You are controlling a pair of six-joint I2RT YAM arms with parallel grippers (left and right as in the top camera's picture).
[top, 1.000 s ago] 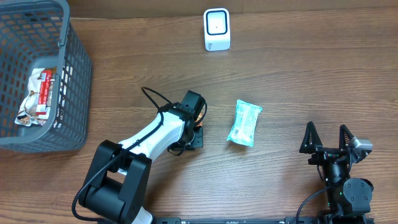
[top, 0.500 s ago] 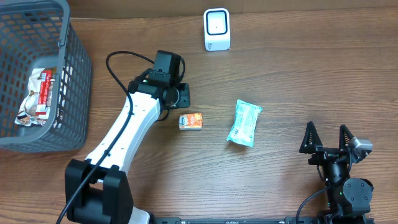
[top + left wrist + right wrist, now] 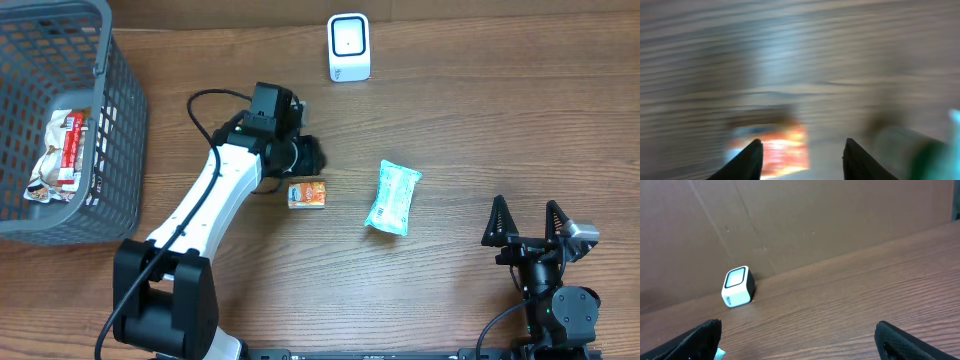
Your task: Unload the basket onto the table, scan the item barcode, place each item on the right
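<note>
Left gripper, jaws apart, seemingly empty, hovers by orange packet; teal pouch right, scanner far; right gripper agape.

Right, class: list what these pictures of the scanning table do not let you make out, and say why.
- Barcode on the orange packet: too small overhead; motion blur smears it in the left wrist view.
- Print on the teal pouch: too small overhead; blurred and cut by the right edge in the left wrist view.
- Print on the wrapper in the basket: too small to read overhead.
</note>
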